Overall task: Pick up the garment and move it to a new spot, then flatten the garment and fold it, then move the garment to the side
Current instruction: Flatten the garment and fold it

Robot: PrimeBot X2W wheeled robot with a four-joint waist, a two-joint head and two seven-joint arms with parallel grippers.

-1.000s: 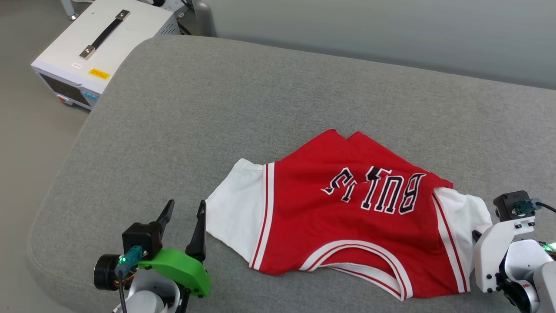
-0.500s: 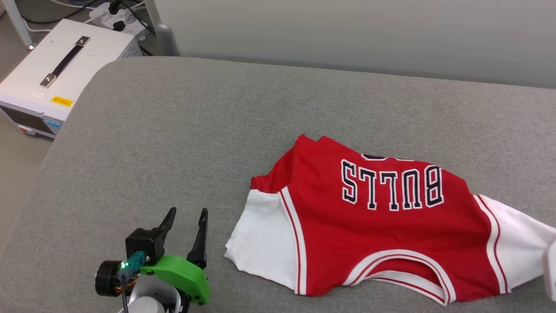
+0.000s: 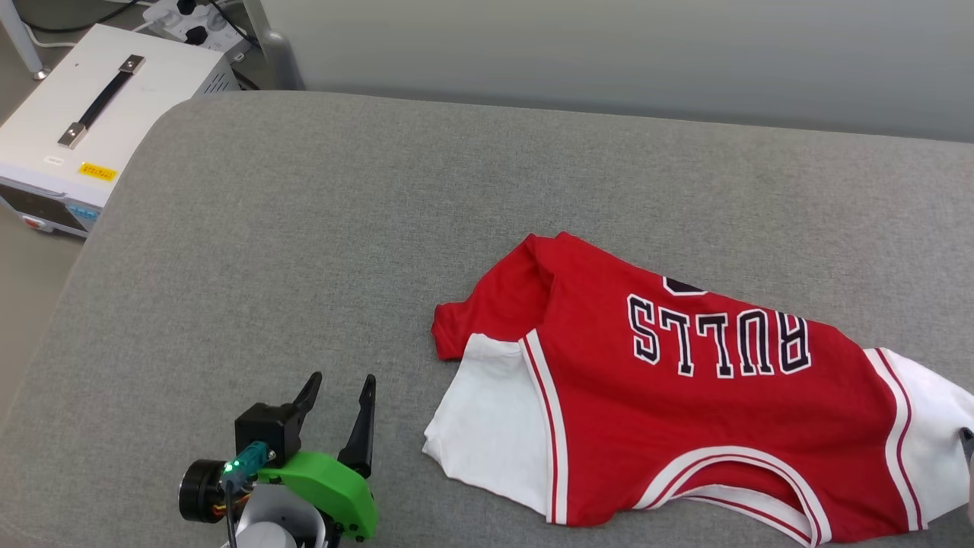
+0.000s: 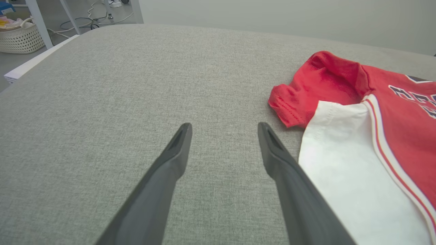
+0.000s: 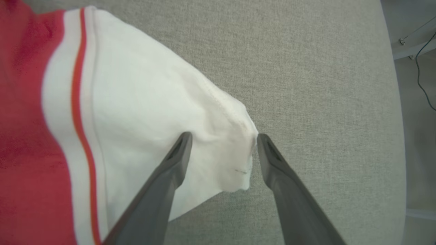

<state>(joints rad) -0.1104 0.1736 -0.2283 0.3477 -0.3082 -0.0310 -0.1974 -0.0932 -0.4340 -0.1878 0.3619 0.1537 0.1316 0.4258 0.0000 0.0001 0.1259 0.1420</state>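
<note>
right wrist view: your right gripper has both dark fingers spread wide. the hem of the garment, at its white sleeve, lies between the tips and is not clamped. your left gripper is spread just as wide. it hovers over bare cloth just beside the garment's other white sleeve.

the garment lies mostly flat on the grey cushion. its collar is toward you, so the "bulls" lettering reads upside down from the head. one red hem corner is bunched up above the white sleeve on your left.

the cushion is a woven grey pad with rounded edges, and it runs bare well past the garment on the far side and to your left. beyond the garment's far edge stands a plain pale wall. well off from the garment, past the cushion's far left corner, a white box with a black strap handle and a yellow label sits on the floor. a wicker basket shows further that way. past the cushion's edge on the garment's right side, a thin dark cable hangs over the floor.
</note>
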